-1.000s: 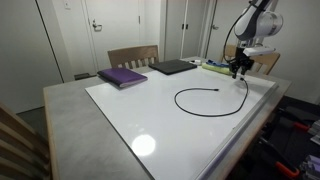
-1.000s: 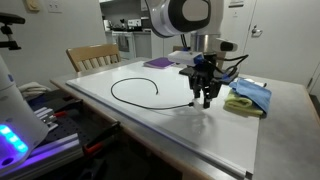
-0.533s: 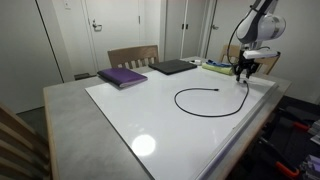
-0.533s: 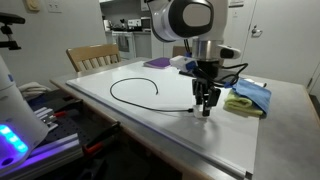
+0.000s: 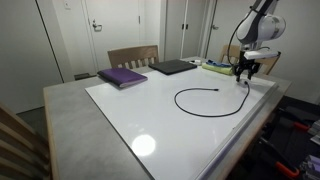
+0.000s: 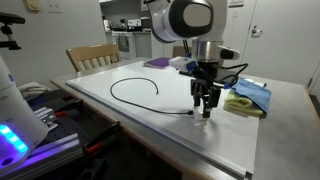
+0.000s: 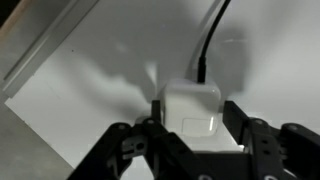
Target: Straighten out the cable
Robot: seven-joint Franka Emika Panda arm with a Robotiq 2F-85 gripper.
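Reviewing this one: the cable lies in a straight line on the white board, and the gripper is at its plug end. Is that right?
Not quite. The cable is not straight: both exterior views show it curving in an open loop on the white board. The rest holds: the gripper is at its plug end, and the wrist view shows the plug block between its fingers.

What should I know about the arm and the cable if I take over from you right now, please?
Pincer: low over the white board, one jaw on each side of the cable's plug; they are not gripping it.
Cable: lies on the white board in an open loop, plug end at the pincer near the board's edge.
Done: plug end reached; nothing straightened.
Left: probably leave the plug and move to the cable's other end.
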